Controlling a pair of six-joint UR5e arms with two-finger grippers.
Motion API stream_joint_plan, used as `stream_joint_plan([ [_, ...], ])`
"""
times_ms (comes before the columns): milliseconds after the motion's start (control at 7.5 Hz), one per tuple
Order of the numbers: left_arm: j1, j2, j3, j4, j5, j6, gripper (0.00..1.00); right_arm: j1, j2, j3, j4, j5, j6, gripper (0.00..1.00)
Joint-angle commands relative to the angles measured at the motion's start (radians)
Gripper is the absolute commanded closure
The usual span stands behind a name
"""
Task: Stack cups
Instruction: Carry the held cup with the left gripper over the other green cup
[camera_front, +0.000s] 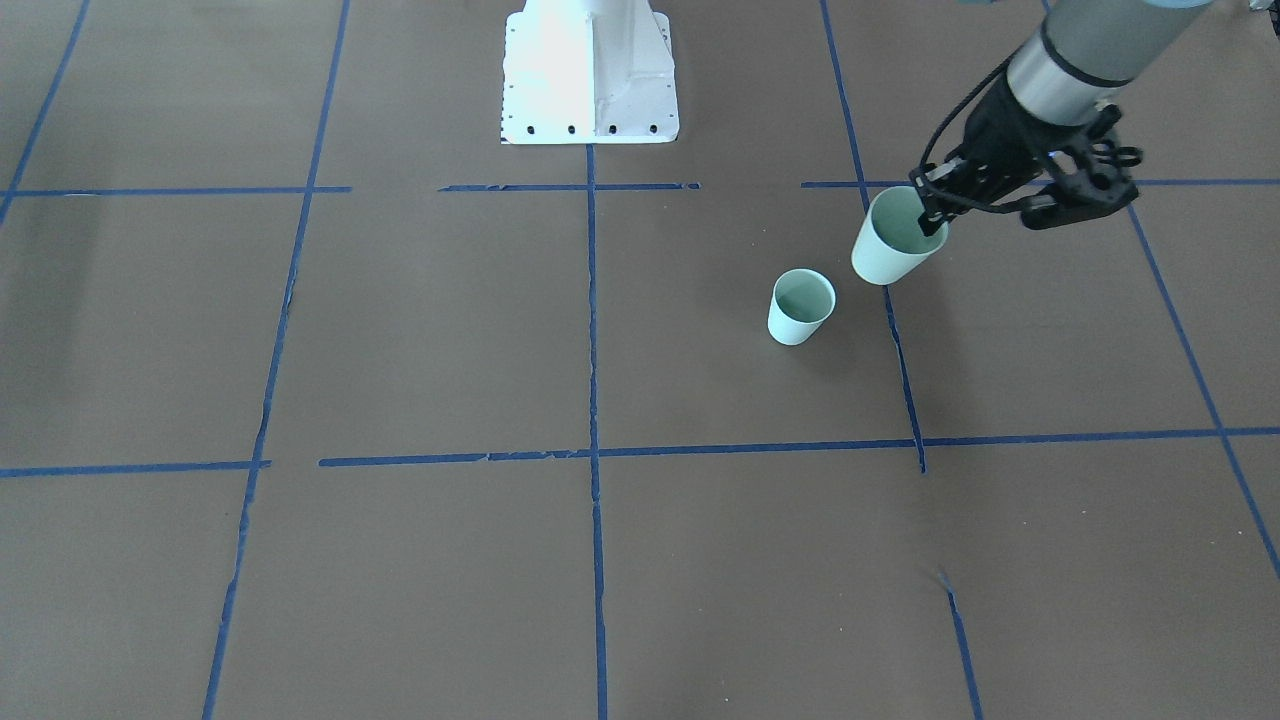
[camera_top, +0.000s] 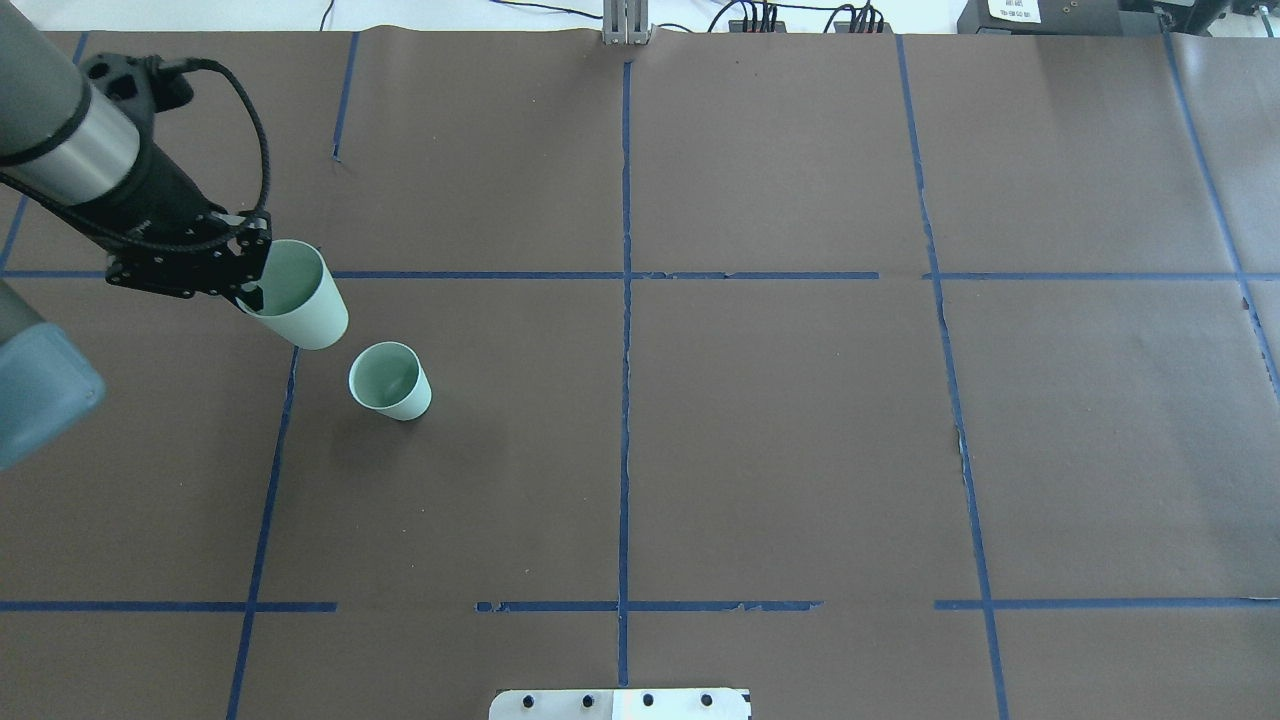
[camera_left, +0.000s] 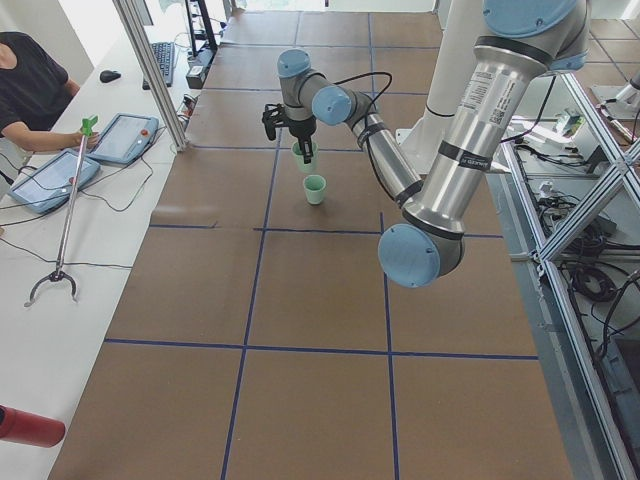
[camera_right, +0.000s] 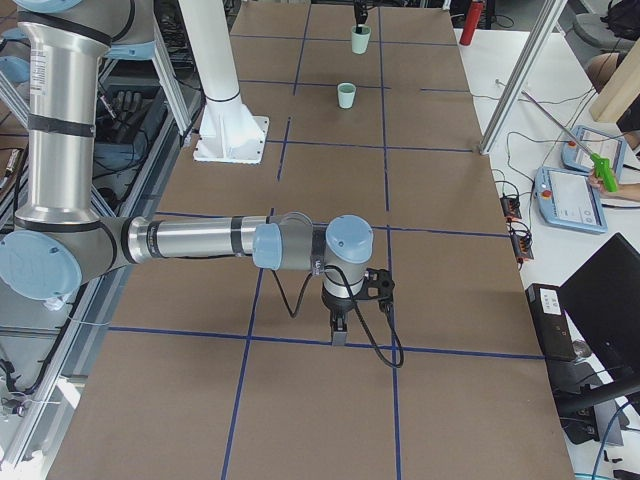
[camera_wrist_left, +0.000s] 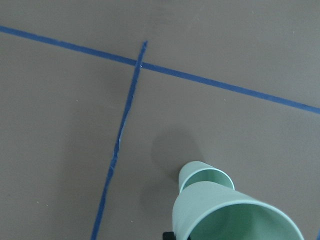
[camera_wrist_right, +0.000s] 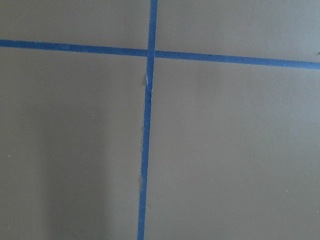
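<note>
Left gripper (camera_top: 252, 287) closed on rim of raised cup (camera_top: 305, 312); cup to be kept level & centred over standing cup (camera_top: 390, 381) (near-left), then lowered w/o jolt. Right gripper (camera_right: 338, 333): empty; open or closed cannot be told

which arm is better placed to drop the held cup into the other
Left. Its gripper holds the lifted cup by the rim, close beside the standing cup. The right gripper is far away at the table's other end.
</note>
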Motion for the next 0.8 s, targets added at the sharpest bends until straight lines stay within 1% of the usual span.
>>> stream_joint_plan([
  [0, 0.046, -0.013, 0.088, -0.118, 0.016, -0.05, 1.0, 0.0, 0.0, 0.0, 0.0, 0.0, 0.0, 0.0],
  [267, 0.052, -0.002, 0.125, -0.174, 0.016, -0.05, 1.0, 0.0, 0.0, 0.0, 0.0, 0.0, 0.0, 0.0],
  [533, 0.079, 0.004, 0.141, -0.177, 0.05, -0.055, 1.0, 0.0, 0.0, 0.0, 0.001, 0.0, 0.001, 0.0],
  [667, 0.087, 0.007, 0.142, -0.185, 0.05, -0.055, 1.0, 0.0, 0.0, 0.0, 0.001, 0.0, 0.0, 0.0],
])
